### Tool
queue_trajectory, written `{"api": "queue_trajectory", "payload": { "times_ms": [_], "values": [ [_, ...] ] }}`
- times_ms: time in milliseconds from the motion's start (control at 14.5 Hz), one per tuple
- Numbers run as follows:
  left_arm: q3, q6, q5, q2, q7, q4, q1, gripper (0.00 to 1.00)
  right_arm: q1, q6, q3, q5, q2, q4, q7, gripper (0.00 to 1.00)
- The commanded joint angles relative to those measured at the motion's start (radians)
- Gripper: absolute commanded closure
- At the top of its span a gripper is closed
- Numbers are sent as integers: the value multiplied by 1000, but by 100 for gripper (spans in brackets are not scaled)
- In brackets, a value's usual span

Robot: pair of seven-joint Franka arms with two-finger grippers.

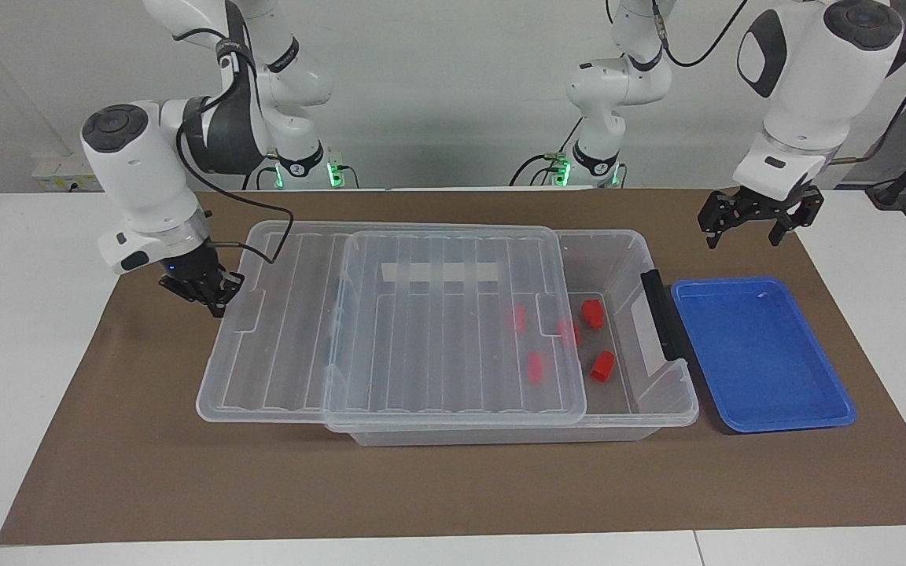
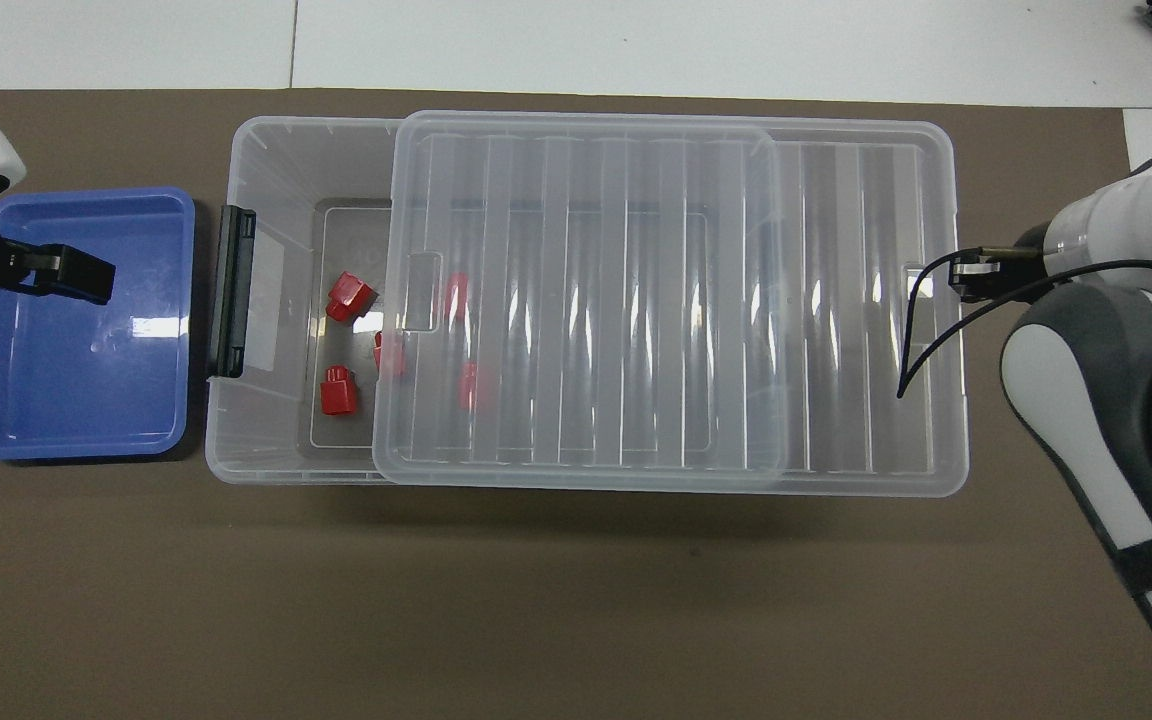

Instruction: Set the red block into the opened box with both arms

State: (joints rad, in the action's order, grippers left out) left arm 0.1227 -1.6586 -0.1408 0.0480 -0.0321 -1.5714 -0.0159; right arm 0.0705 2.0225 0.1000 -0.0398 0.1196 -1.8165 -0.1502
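Note:
The clear box sits mid-mat with its ribbed lid lying across most of it. The end toward the left arm stays uncovered. Several red blocks lie on the box floor: two in the open, the others showing dimly through the lid. My right gripper is shut, its tips against the lid's end edge. My left gripper hangs open and empty, raised over the blue tray.
A shallow blue tray lies beside the box at the left arm's end and holds nothing. A dark latch stands on the box wall facing it. Brown mat covers the table.

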Motion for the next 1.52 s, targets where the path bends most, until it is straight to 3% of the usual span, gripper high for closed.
{"api": "queue_trajectory", "payload": {
  "times_ms": [0,138,276,760,1451],
  "values": [
    [-11,89,10,-16,-9,57,1,0,-40,8,4,0,0,-7,23,100],
    [-6,146,13,38,-14,158,2,0,-72,12,4,0,0,-7,21,100],
    [-8,154,32,67,-14,168,-1,0,-93,12,4,6,0,-7,21,100],
    [-18,123,47,16,-12,100,1,0,-181,18,6,9,-2,-6,23,100],
    [-18,129,46,15,-9,97,-15,0,-209,18,7,41,-3,-4,26,100]
  ]
}}
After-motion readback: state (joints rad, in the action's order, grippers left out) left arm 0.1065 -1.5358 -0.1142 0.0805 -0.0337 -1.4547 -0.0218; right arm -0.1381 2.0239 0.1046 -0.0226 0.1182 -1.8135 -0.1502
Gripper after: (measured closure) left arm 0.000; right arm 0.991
